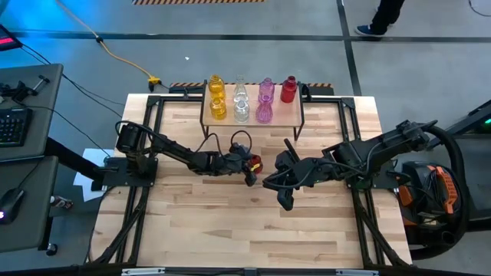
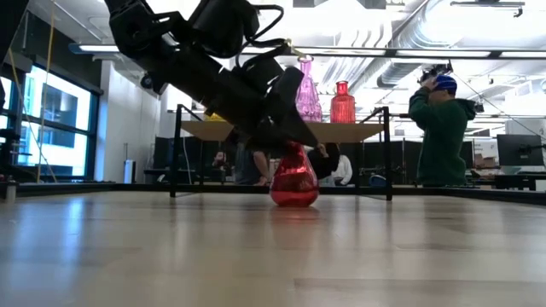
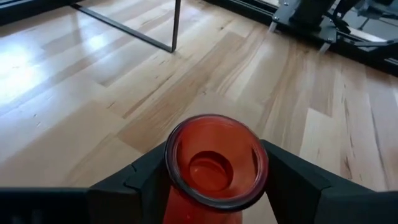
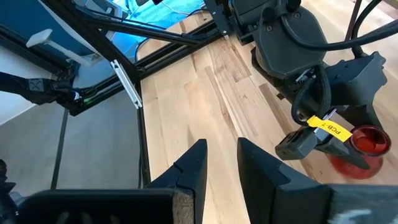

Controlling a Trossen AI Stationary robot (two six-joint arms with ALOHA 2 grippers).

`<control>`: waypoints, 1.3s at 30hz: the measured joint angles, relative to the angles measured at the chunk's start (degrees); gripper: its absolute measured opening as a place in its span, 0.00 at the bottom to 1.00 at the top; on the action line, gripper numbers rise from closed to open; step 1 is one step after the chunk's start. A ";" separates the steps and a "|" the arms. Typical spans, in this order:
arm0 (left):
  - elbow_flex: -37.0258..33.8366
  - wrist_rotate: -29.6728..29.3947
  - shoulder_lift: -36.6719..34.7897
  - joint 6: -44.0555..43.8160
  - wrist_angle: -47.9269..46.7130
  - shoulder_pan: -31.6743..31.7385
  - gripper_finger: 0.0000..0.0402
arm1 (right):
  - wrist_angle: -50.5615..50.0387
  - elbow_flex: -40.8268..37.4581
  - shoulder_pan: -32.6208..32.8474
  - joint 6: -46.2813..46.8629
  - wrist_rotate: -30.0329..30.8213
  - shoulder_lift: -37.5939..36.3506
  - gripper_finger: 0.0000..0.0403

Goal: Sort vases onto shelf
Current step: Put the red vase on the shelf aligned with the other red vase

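Note:
My left gripper (image 1: 250,165) is at the table's middle, in front of the shelf (image 1: 285,115), shut on a red vase (image 2: 294,181) whose open mouth (image 3: 216,160) faces the wrist camera. My right gripper (image 1: 270,184) hovers just right of it, nearly shut, touching nothing. On the shelf stand two yellow vases (image 1: 217,98), two clear vases (image 1: 241,102), two pink vases (image 1: 265,101) and one red vase (image 1: 288,90), each upright on its base. My left gripper pinches the red vase by its neck just below the rim (image 3: 180,186), one finger (image 3: 146,180) on each side. The fingers come slanting down from the table's left. The vase stands roughly upright, its bulbous base (image 2: 294,198) at the tabletop.
The shelf's black legs (image 3: 176,25) stand just beyond the held vase. The board has a bare spot (image 1: 290,115) in front of the red vase on it. Open tabletop (image 1: 230,222) lies toward the near edge. A person (image 2: 442,128) stands in the room behind.

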 joint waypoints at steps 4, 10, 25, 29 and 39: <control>0.00 1.08 -0.26 0.42 -0.83 0.01 0.53 | 0.01 0.00 0.00 0.31 0.00 0.00 0.18; 0.00 2.51 -0.99 -1.55 -7.07 -0.04 0.53 | 0.02 0.00 0.00 0.32 0.00 0.00 0.18; -0.04 4.44 -8.69 0.40 -17.00 -0.04 0.53 | -0.75 0.00 0.00 0.30 -0.02 0.04 0.18; 0.00 4.74 -12.38 0.24 -23.92 -0.13 0.53 | -1.48 0.00 -0.02 0.30 -0.02 0.04 0.18; 0.02 4.83 -22.74 -2.40 -37.35 -1.28 0.53 | -4.52 0.00 0.00 -0.64 -0.13 0.04 0.18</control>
